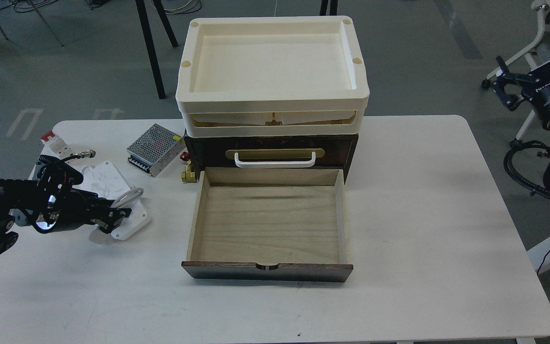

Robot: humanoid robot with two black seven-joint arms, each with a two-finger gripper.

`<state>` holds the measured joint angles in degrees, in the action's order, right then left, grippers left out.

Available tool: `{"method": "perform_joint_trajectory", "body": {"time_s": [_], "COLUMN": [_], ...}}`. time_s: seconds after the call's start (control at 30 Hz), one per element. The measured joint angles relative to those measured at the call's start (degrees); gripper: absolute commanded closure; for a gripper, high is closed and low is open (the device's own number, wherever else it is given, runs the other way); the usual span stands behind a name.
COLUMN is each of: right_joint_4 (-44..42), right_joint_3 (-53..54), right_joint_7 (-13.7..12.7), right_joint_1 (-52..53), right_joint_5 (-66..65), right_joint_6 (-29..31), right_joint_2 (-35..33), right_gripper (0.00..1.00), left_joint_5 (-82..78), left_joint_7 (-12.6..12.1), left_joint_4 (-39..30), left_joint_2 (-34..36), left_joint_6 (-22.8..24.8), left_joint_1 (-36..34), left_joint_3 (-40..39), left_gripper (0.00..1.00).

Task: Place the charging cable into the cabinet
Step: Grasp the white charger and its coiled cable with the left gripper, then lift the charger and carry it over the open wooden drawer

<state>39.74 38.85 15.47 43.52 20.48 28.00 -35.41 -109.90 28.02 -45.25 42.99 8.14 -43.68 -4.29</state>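
At far left my left claw (112, 217) sits right over the charging cable (108, 184) on the surface (423, 215), fingers too dark to tell apart or closed. Its long axis runs diagonally; the cabinet's open drawer (268, 220) waits rightward. My right claw (504, 83) hangs well apart.

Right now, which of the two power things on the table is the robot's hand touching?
The charging cable, the flat white one with its cord wound round it. The left gripper sits on it, while the perforated silver power-supply box lies apart, farther back.
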Motion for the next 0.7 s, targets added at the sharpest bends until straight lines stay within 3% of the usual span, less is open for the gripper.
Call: {"method": "perform_joint_trajectory", "body": {"time_s": [0.23, 0.33, 0.6, 0.7], "right_joint_4": [-0.1, -0.2, -2.0, -3.8], "right_joint_3": [0.0, 0.4, 0.9, 1.3], "right_joint_7": [0.0, 0.0, 0.0, 0.0], "right_joint_1": [0.0, 0.0, 0.0, 0.0], "right_joint_5": [-0.1, -0.1, -0.1, -0.1], "right_joint_6": [0.0, 0.0, 0.0, 0.0], "right_joint_2": [0.0, 0.0, -1.6, -1.8], "right_gripper": [0.00, 0.00, 0.00, 0.00], "left_joint_5": [0.4, 0.4, 7.5, 11.5], "left_joint_7": [0.0, 0.0, 0.0, 0.0], "left_joint_4": [-1.2, -5.0, -35.4, -45.4], "left_joint_2": [0.7, 4.1, 25.1, 29.2], "left_joint_6": [-2.1, -2.2, -0.3, -0.2], "left_joint_1": [-0.7, -1.3, -3.6, -3.7], "left_joint_3": [-0.1, -0.6, -3.5, -5.1], "left_gripper": [1.00, 1.00, 1.00, 1.00]}}
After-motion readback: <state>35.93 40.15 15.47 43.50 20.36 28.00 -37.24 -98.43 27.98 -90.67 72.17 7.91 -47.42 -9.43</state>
